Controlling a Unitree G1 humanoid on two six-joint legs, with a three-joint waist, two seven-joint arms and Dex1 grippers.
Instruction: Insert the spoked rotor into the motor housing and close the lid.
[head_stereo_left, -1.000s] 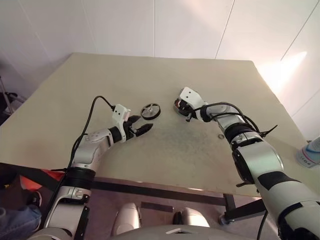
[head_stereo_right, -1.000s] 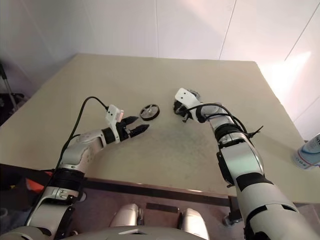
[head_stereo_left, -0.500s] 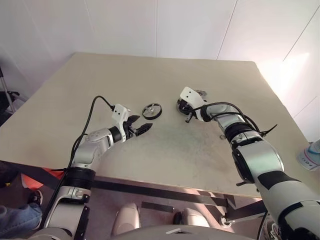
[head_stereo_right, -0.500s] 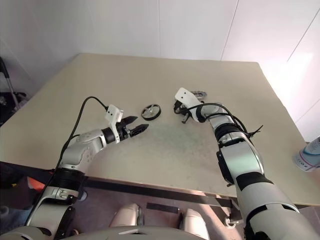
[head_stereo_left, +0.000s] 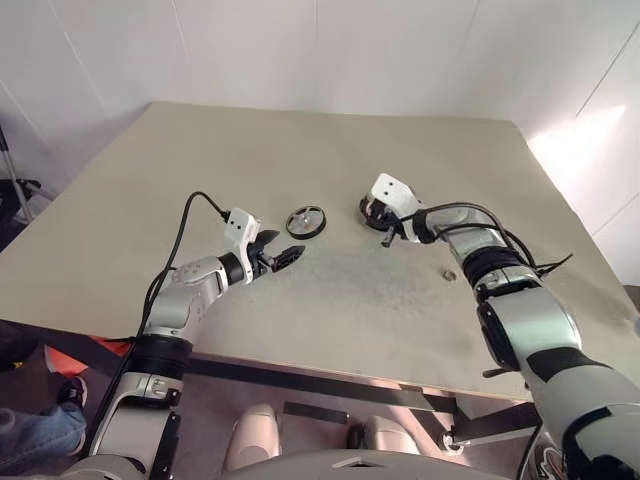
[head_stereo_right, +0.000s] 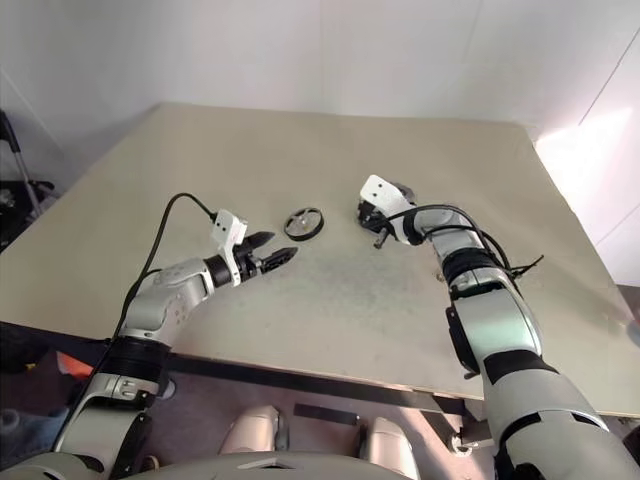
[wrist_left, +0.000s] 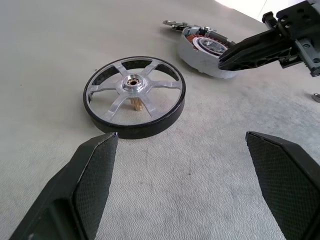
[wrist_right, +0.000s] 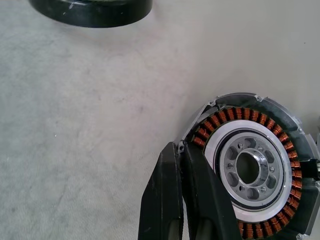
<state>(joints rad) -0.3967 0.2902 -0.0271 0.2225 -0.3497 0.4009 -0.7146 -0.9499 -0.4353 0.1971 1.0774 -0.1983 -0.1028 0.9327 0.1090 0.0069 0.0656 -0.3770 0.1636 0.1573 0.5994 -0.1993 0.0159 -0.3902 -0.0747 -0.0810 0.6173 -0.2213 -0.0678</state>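
Left wrist view shows one spoked rotor (wrist_left: 134, 95) lying flat on the table (head_stereo_left: 330, 300), hub axis upright, its short brass-coloured shaft stub pointing down at the tabletop, six silvery spokes inside a black rim. One motor housing (wrist_right: 252, 170) also lies flat, open face up, with its ring of copper windings around a silvery centre; it sits to the robot's right of the rotor, apart from it with bare table between. One lid (wrist_left: 176, 23) peeks out just behind the housing, flat and mostly hidden. The left gripper (head_stereo_left: 283, 257) has its fingers spread wide and holds nothing, its tips just short of the rotor. The right gripper (wrist_right: 187, 165) has its fingers pressed together, tips over the housing's near rim; whether they touch it I cannot tell. All three parts lie mid-table, well away from every edge, with open surface all round.
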